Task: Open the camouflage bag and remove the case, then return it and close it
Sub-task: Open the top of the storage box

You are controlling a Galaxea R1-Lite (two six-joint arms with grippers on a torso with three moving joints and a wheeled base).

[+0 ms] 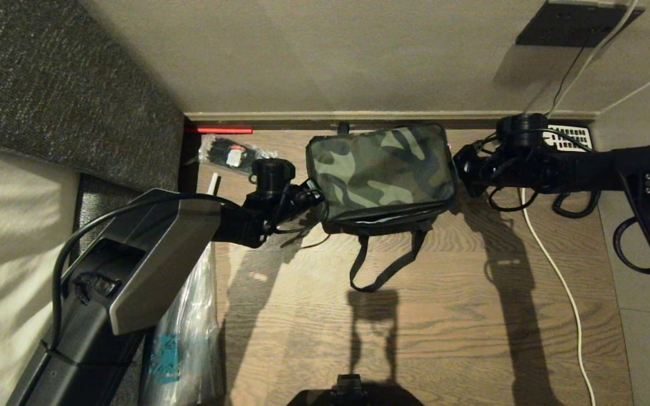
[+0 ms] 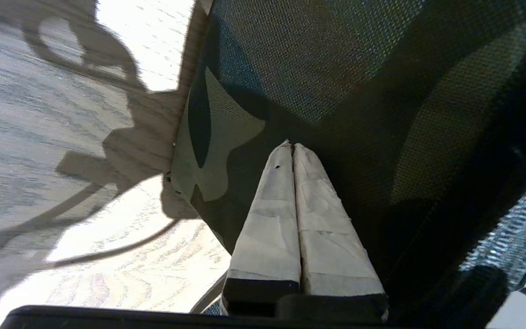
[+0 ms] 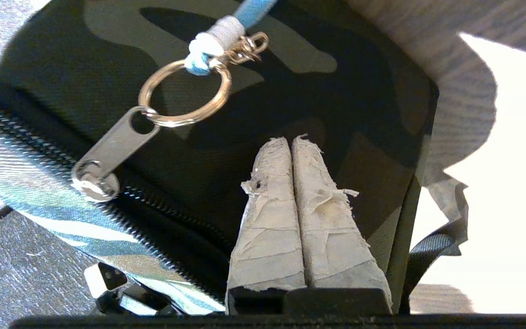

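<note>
The camouflage bag (image 1: pixel 380 172) is set on the wooden floor (image 1: pixel 443 316), close to the far wall (image 1: pixel 330 56), between the two grippers. The left gripper (image 1: pixel 315 198) is placed at the bag's left near corner, and its fingers (image 2: pixel 272 219) are closed together with nothing between them, the tips touching the camouflage cloth or lying just over it. The right gripper (image 1: pixel 461 164) is placed at the bag's right side; its fingers (image 3: pixel 267 219) are also closed and empty, laid against the cloth beside the zipper (image 3: pixel 153 205). The metal zipper pull (image 3: pixel 107 155) with its key ring (image 3: pixel 183 93) and light-blue loop (image 3: pixel 240 20) is seen just beside these fingers, not held. Along the near edge of the bag the lid is seen a little parted. The black strap handle (image 1: pixel 384 265) is spread on the floor on the near side of the bag.

A small clear plastic bag (image 1: pixel 229 152) with dark contents is seen far left of the camouflage bag, and a larger clear plastic bag (image 1: pixel 187 338) lies near left, beside a dark upholstered piece of furniture (image 1: pixel 65 90). A white cable (image 1: pixel 562 282) runs over the floor on the right, and a white slotted grille lies behind the right arm. Open floor is left on the near side.
</note>
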